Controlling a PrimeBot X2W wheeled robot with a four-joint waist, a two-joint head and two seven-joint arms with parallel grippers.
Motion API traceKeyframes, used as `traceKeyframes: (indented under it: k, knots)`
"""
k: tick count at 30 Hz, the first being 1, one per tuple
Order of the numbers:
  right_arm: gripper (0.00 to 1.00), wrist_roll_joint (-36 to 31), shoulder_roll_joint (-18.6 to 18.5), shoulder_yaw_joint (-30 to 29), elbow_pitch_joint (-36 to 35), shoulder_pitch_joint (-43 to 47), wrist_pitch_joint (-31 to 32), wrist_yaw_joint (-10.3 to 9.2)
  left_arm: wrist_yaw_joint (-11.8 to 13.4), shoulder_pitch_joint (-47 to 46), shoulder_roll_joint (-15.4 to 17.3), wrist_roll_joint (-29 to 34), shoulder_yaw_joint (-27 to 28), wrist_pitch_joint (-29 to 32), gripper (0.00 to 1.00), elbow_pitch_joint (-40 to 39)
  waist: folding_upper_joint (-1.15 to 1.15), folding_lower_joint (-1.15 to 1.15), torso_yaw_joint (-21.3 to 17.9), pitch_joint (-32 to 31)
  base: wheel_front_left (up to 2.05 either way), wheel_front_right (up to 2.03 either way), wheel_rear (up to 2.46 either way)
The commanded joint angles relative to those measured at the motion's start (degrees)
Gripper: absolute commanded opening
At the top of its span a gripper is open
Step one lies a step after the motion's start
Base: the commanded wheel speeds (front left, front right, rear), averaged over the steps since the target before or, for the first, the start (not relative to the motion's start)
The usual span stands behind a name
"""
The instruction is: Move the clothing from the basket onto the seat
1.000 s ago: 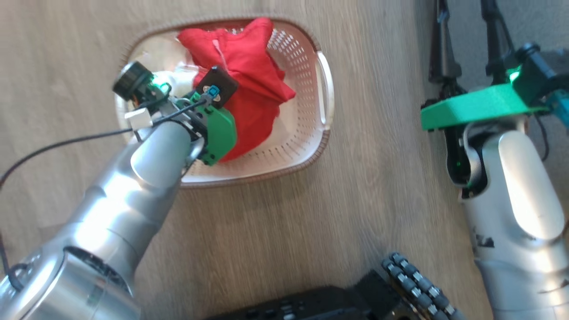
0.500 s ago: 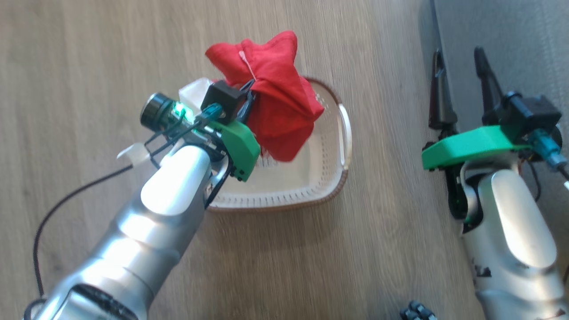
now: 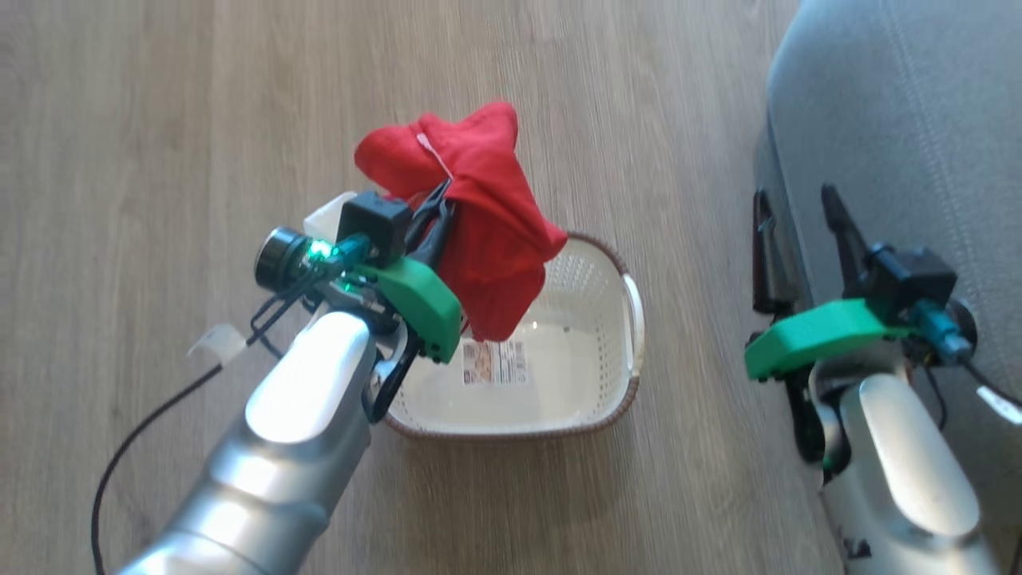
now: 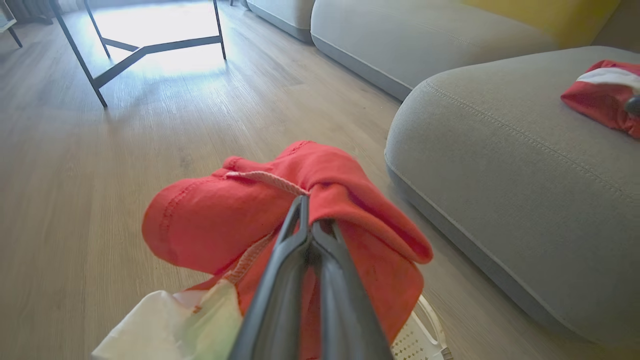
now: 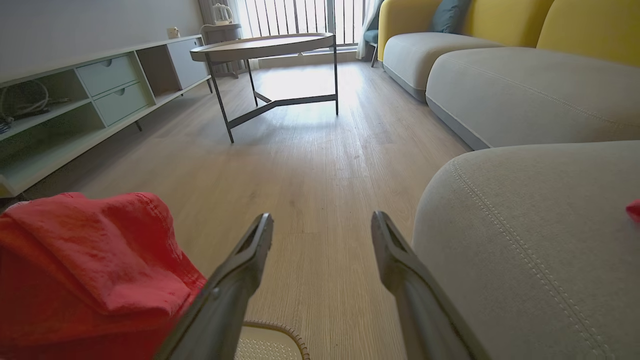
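Note:
My left gripper (image 3: 435, 214) is shut on a bunched piece of red clothing (image 3: 483, 216), which hangs in the air above the far left end of the basket (image 3: 619, 319). In the left wrist view the fingertips (image 4: 302, 212) pinch the red fabric (image 4: 225, 220), and a white piece (image 4: 170, 320) hangs below it. The cream basket holds just a paper label on its bottom. My right gripper (image 3: 798, 224) stands open and empty beside the grey seat (image 3: 902, 120). Another red and white garment (image 4: 600, 95) lies on the seat (image 4: 525, 175).
The wooden floor (image 3: 160, 120) surrounds the basket. A round coffee table (image 5: 265, 47) on dark metal legs stands further off, with a low shelf unit (image 5: 75, 90) to its left and a yellow-backed sofa (image 5: 500, 75) to its right. A black cable (image 3: 144, 431) trails from my left arm.
My left gripper has lifted the red clothing up out of the basket. The head camera has shifted, bringing the grey seat into view on the right.

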Motion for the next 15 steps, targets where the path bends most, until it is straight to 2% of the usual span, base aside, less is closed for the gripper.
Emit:
traceKeyframes:
  k: [1, 15]
  knots:
    - [1.00, 0.36, 0.51, 1.57, -1.28, 0.83, -0.27, 0.40, 0.00, -0.45, 0.48, -0.26, 2.55, -0.54, 0.00, -2.62, -0.01, 0.01, 0.45, -2.48, 0.00, 0.00, 0.00]
    - [1.00, 2.12, 0.51, 3.85, -0.08, 5.58, -0.27, 0.40, -0.21, 3.52, 0.98, 0.55, 6.88, -0.54, 0.00, -10.11, -0.01, 0.01, 0.82, -8.77, 0.00, 0.00, 0.00]
